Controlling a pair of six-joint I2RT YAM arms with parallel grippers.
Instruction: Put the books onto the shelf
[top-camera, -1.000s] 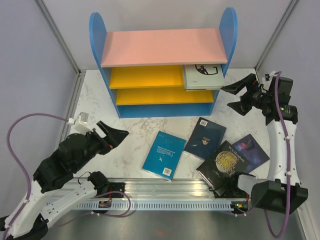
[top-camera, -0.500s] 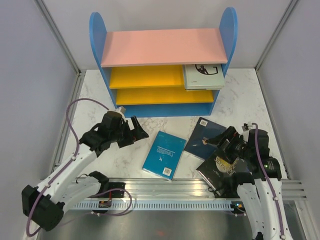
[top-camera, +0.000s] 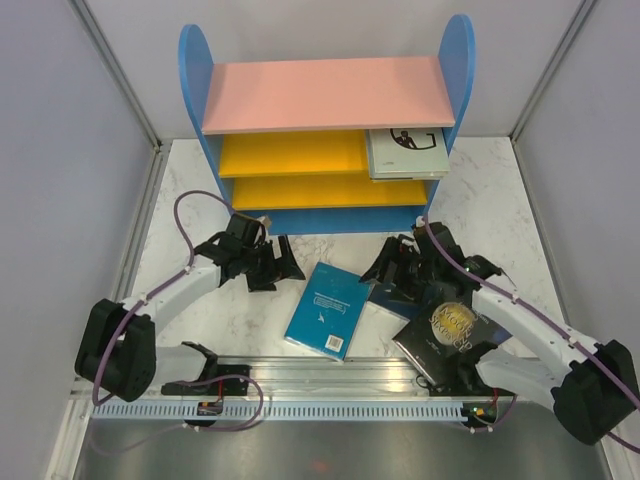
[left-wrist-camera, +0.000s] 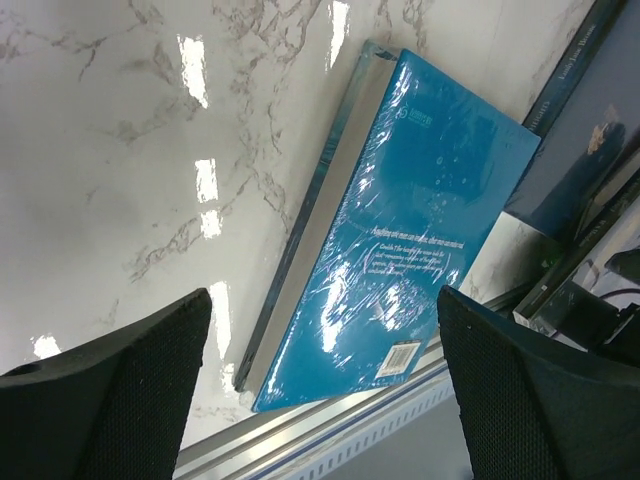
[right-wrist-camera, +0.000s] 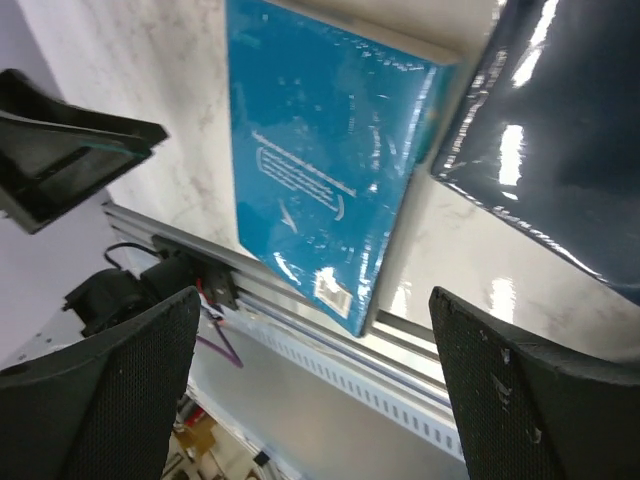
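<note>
Operator: Report the jaw condition of both arms.

Technician: The left gripper (top-camera: 276, 268) has its jaws spread wide, with nothing between them. The right gripper (top-camera: 386, 280) is likewise fully spread and empty.

Operator: Locate the books relative to each gripper.

Technician: The teal book (top-camera: 325, 308) lies flat on the marble table (top-camera: 190, 200), between the two grippers. It is just to the right of the left gripper and just to the left of the right gripper. In both wrist views it sits ahead of the fingertips, apart from them. The navy book (right-wrist-camera: 560, 150) lies flat directly under the right gripper, and its edge meets the teal book's far corner. The black-and-gold book (top-camera: 445, 335) lies behind the right gripper, toward that arm's base, partly under the arm.

Operator: Locate the shelf.

Technician: The shelf (top-camera: 320, 95) stands upright beyond both grippers, at the far side of the table, apart from each. One grey-white book (top-camera: 405, 152) lies flat on the upper yellow board at its right end, directly beyond the right gripper. The navy book's cover does not touch the right fingers.
</note>
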